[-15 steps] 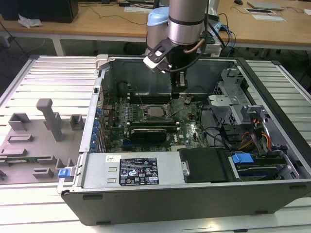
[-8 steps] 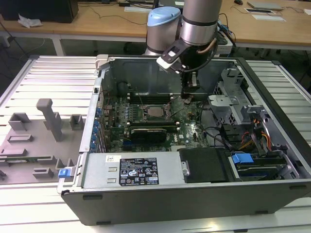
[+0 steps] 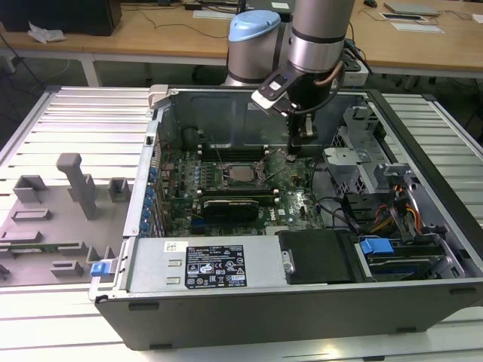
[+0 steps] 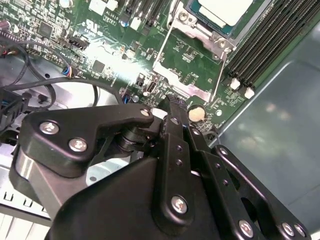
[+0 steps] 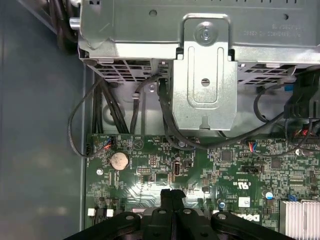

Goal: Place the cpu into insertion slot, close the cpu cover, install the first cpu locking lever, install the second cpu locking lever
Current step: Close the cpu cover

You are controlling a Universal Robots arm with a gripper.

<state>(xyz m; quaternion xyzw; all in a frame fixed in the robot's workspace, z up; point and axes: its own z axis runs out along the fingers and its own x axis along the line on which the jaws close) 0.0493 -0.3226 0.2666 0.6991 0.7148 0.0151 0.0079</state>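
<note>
The cpu (image 3: 241,174) lies flat in the insertion slot (image 3: 259,172) on the green motherboard, its pale metal top facing up; in the second wrist view the cpu (image 4: 220,9) sits inside a silver frame, the cpu cover (image 4: 192,27). Thin wire levers (image 4: 216,75) run along the socket's sides. My gripper (image 3: 293,154) hangs just above the board, off the socket's side toward the exterior view's right. Its black fingers (image 5: 172,199) are pressed together with nothing visible between them. In the second wrist view my gripper (image 4: 170,106) hovers over the board, apart from the silver frame.
A metal drive cage (image 5: 205,75) and black cables (image 5: 165,125) stand to the right of the gripper in the exterior view. A coin battery (image 5: 119,161) and a finned heatsink (image 5: 300,216) sit on the board. Black memory slots (image 4: 270,40) flank the socket. Grey fixtures (image 3: 75,185) lie outside the case.
</note>
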